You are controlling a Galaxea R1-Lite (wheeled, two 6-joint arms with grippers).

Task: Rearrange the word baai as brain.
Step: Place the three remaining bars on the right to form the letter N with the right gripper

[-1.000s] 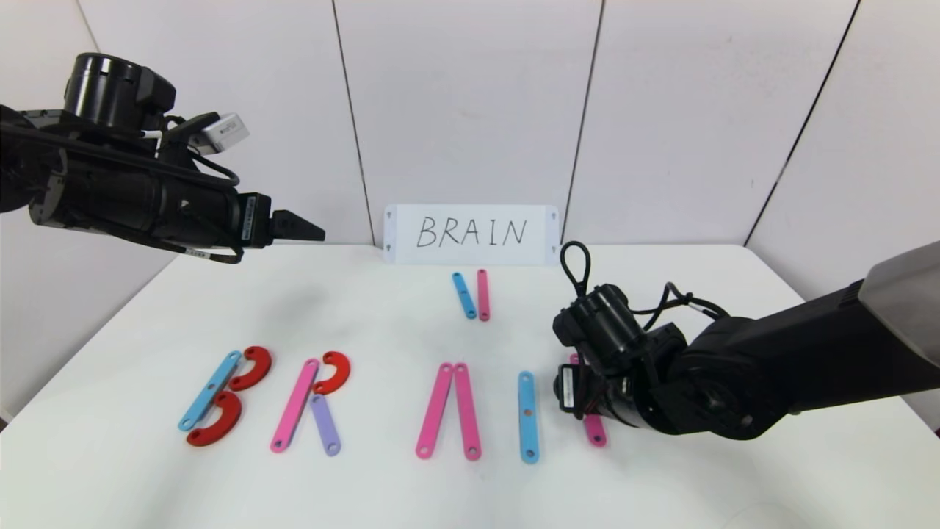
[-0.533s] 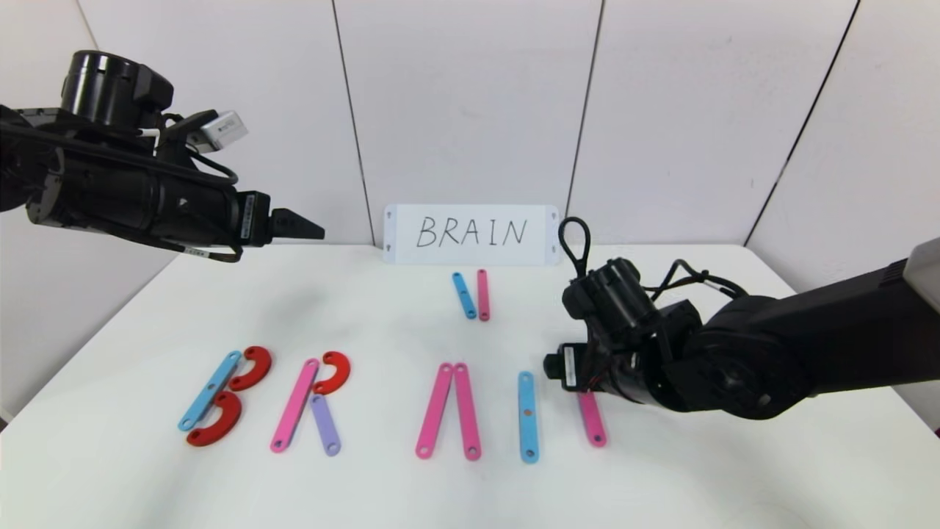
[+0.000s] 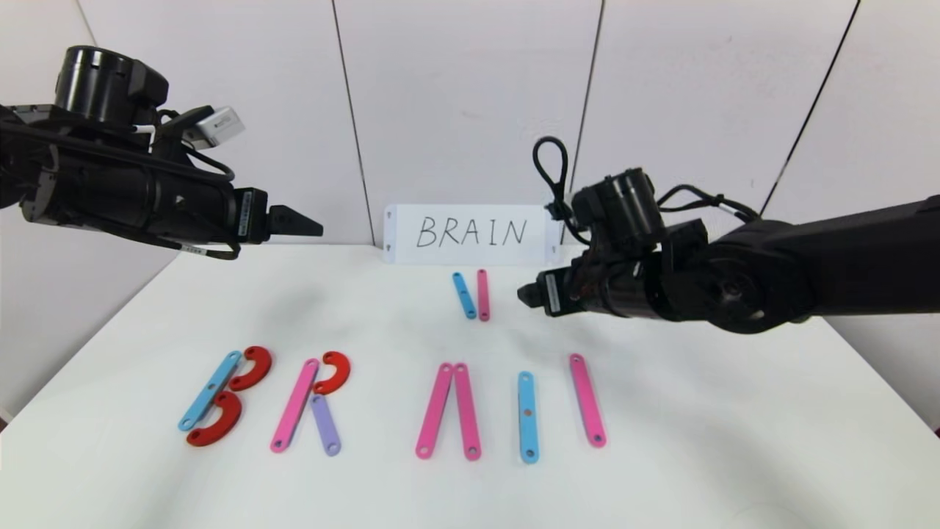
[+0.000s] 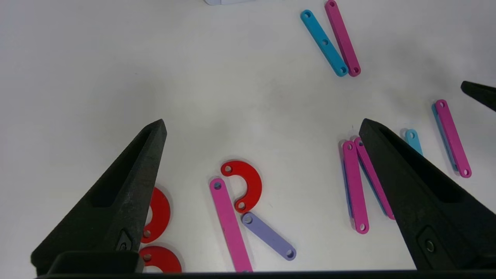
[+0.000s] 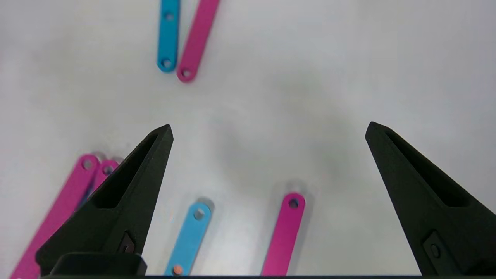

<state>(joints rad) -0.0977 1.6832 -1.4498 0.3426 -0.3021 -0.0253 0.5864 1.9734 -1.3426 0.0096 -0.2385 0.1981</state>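
Note:
A row of plastic letters lies along the table front: a B of a blue strip point(image 3: 209, 390) and two red curves point(image 3: 251, 367), an R of a pink strip point(image 3: 294, 405), red curve point(image 3: 334, 372) and purple strip point(image 3: 324, 425), two pink strips point(image 3: 449, 411) meeting at the top, a blue strip point(image 3: 527, 416), and a lone pink strip point(image 3: 587, 399). My right gripper point(image 3: 527, 295) is open and empty, raised above the table beyond that pink strip point(image 5: 285, 236). My left gripper point(image 3: 312, 228) is open and empty, held high at the back left.
A white card point(image 3: 471, 234) handwritten BRAIN stands at the table's back edge. A short blue strip point(image 3: 463, 294) and a short pink strip point(image 3: 482, 294) lie side by side in front of it, close to the right gripper's tips.
My right gripper has risen from the lone pink strip and moved back toward the card, leaving the strip flat on the table. The left arm has barely moved.

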